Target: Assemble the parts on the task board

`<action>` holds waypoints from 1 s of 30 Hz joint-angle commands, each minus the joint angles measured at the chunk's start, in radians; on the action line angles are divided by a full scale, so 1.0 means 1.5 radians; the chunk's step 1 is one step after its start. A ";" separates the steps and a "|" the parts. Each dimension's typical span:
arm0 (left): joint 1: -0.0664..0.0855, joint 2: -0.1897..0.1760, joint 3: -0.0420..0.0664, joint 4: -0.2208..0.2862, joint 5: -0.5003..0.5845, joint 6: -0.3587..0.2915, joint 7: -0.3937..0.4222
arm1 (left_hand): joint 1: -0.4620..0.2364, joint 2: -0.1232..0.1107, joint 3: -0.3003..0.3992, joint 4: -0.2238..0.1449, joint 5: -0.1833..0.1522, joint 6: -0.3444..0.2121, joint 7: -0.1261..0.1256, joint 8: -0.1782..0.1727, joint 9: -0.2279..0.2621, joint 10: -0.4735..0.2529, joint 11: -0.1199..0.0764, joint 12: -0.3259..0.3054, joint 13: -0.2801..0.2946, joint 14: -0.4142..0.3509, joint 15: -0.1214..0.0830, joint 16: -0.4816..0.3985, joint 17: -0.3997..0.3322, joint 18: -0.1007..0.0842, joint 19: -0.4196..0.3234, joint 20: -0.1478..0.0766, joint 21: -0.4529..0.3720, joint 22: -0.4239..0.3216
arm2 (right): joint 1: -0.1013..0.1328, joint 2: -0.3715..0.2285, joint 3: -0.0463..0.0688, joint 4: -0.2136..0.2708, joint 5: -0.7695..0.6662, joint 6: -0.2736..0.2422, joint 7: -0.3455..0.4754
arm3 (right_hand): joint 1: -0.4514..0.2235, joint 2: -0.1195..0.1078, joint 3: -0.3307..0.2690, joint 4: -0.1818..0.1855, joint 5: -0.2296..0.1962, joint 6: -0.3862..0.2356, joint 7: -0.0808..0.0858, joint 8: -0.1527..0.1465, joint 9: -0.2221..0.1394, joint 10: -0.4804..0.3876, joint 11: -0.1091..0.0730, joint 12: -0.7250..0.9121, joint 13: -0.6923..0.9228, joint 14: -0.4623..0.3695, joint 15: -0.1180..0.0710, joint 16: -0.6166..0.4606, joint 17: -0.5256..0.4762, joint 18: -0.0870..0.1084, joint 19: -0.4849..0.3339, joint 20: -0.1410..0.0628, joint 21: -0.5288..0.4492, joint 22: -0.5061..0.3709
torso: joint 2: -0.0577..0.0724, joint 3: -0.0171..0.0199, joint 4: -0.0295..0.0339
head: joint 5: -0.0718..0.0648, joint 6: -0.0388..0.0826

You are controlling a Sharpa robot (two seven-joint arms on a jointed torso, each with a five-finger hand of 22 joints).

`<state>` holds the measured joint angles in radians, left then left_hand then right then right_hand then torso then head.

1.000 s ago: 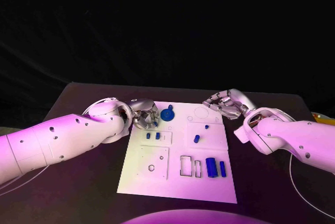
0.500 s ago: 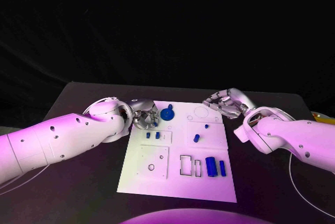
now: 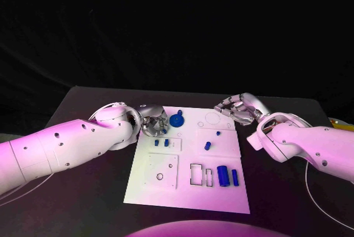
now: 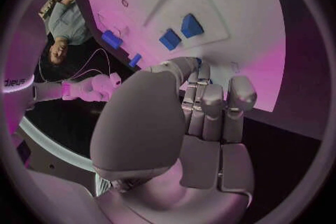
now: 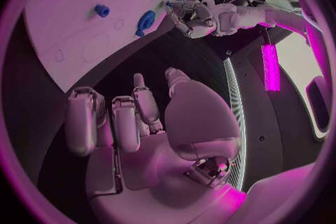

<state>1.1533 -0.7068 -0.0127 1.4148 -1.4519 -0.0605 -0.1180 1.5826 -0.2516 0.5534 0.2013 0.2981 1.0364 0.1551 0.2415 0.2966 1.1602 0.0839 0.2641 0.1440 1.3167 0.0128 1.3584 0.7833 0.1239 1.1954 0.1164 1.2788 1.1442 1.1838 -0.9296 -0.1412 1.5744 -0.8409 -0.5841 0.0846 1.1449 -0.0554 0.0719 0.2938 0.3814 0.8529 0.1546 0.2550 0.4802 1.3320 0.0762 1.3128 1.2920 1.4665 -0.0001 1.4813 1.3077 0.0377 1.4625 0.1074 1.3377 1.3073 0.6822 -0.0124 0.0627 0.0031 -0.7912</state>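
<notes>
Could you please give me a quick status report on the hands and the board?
Left hand by the round blue part, hold unclear. Right hand curled, empty, at task board far corner. Nothing in the way.

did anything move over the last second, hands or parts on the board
Almost nothing moved. The left robot hand stays at the task board's far left corner beside the round blue part, its fingers shifted only slightly. The right robot hand stays curled at the far right corner, holding nothing visible. The small blue parts on the board lie as before; nothing was picked up or let go.
</notes>
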 commanded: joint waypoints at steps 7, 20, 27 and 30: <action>-0.001 0.005 -0.003 -0.002 0.005 -0.002 0.002 | -0.018 -0.002 0.011 0.001 0.000 -0.014 0.003 -0.011 -0.004 -0.004 0.005 -0.019 0.000 0.003 0.003 0.000 0.016 -0.004 -0.008 0.000 -0.009 -0.014 | 0.000 0.000 0.000 0.001 -0.004 0.002 0.004 | 0.000 0.005 -0.004 -0.001 0.002 -0.004 -0.002 0.003 0.001 0.001 -0.004 0.003 0.001 0.036 -0.003 -0.004 0.029 0.011 0.000 -0.005 -0.003 0.092 | 0.000 0.0005 -0.0002 | -0.002 0.001; -0.002 0.004 -0.003 -0.004 0.005 0.007 -0.005 | -0.019 -0.003 0.012 0.000 -0.001 -0.013 0.004 -0.011 -0.004 -0.005 0.005 -0.021 0.000 0.000 0.004 -0.002 0.010 -0.002 -0.012 0.000 -0.012 -0.018 | 0.000 -0.001 0.000 0.001 -0.004 0.003 0.004 | 0.000 0.005 -0.004 -0.001 0.002 -0.004 -0.002 0.003 0.001 0.001 -0.004 0.003 0.001 0.036 -0.003 -0.004 0.029 0.011 0.000 -0.005 -0.003 0.092 | 0.000 0.0003 -0.0001 | -0.002 0.001; -0.002 0.003 -0.003 -0.004 0.004 0.007 -0.007 | -0.023 -0.006 0.013 -0.003 -0.001 -0.019 0.005 -0.016 -0.005 -0.007 0.007 -0.027 0.001 -0.004 0.005 -0.005 0.007 -0.001 -0.017 0.001 -0.016 -0.023 | 0.000 0.000 0.000 0.000 -0.004 0.002 0.004 | 0.001 0.007 -0.007 -0.002 0.002 -0.005 -0.002 0.004 0.001 0.000 -0.004 0.002 0.000 0.036 -0.003 -0.005 0.027 0.011 0.000 -0.006 -0.005 0.091 | 0.000 0.0002 0.0001 | -0.002 0.001; -0.002 0.003 -0.003 -0.004 0.004 0.005 -0.009 | -0.027 -0.009 0.016 -0.004 -0.001 -0.033 0.007 -0.025 -0.008 -0.005 0.008 -0.030 0.002 -0.001 0.006 -0.002 0.017 -0.002 -0.013 0.002 -0.014 -0.020 | 0.000 0.000 0.000 0.000 -0.004 0.002 0.004 | 0.001 0.007 -0.007 -0.002 0.002 -0.005 -0.002 0.004 0.001 0.000 -0.004 0.002 0.000 0.036 -0.003 -0.005 0.027 0.011 0.000 -0.006 -0.005 0.091 | -0.001 0.0001 0.0003 | -0.002 0.001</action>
<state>1.1516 -0.7038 -0.0161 1.4092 -1.4474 -0.0619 -0.1202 1.5524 -0.2634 0.5715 0.1972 0.2983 0.9927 0.1656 0.2073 0.2860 1.1526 0.0914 0.2231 0.1456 1.3131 0.0165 1.3545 0.8056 0.1239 1.1771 0.1198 1.2576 1.1128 1.1837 -0.9304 -0.1413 1.5740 -0.8409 -0.5841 0.0848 1.1449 -0.0554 0.0676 0.2894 0.3814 0.8529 0.1546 0.2550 0.4810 1.3320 0.0763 1.3128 1.2918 1.4665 -0.0001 1.4771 1.3075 0.0377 1.4625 0.1074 1.3339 1.3078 0.6814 -0.0119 0.0625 -0.0004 -0.7894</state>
